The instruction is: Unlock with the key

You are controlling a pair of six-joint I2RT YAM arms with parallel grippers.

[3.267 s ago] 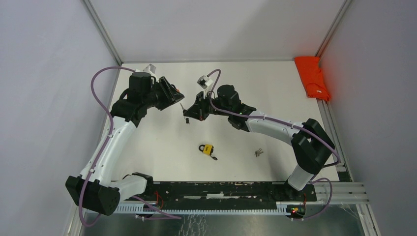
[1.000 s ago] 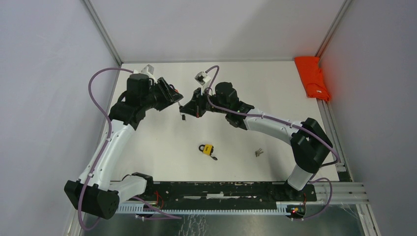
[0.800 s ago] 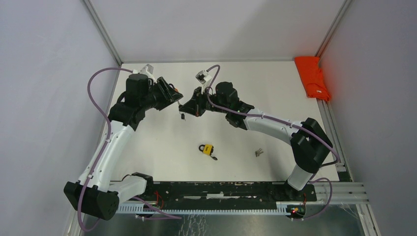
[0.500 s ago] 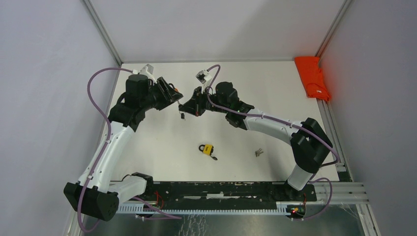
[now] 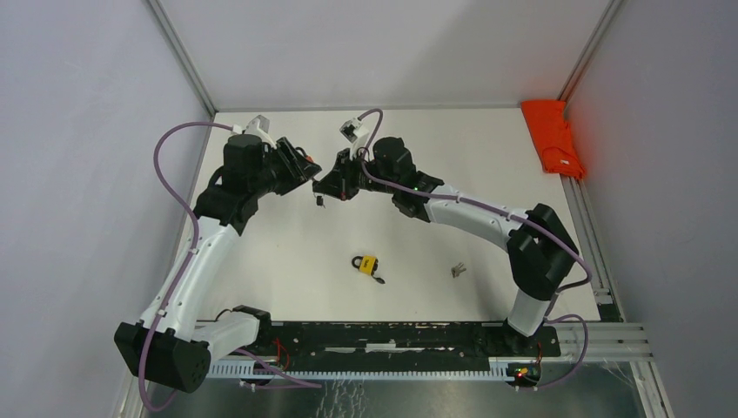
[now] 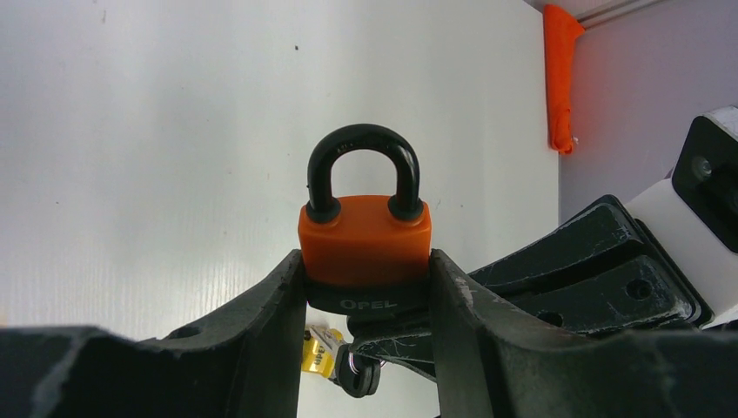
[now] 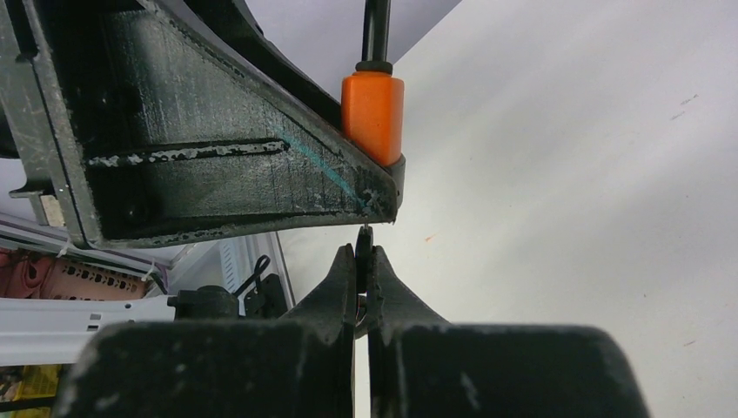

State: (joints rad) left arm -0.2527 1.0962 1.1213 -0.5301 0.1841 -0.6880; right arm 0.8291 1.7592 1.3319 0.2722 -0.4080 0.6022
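Left of the middle of the table (image 5: 487, 165), held up off the surface, the orange padlock (image 6: 364, 239) sits clamped by its body between the left gripper (image 6: 365, 261) fingers. Its black shackle points away from the right gripper and its base faces the right arm. The right gripper (image 7: 365, 252) is pressed together on the key (image 7: 364, 233), whose thin blade pokes out just under the lock's base. I cannot tell whether the tip has entered the keyway.

I judge the padlock to be a rigid, fairly heavy lump with a smooth plastic jacket, so it could swivel in the fingers under a sideways push. Holding it across the flat sides of the body, as now, looks right to me because it leaves the shackle and base free. The key is light, stiff and thin, and it may tilt in the pinch if it meets the lock off-axis.

The two sets of fingers are crowded very close together, and the left finger partly hides the keyway from the right wrist view. Well apart, near the middle of the table, lies a yellow padlock (image 5: 368, 263) with loose keys (image 5: 457, 271) to its right. An orange object (image 5: 552, 138) sits at the far right edge.
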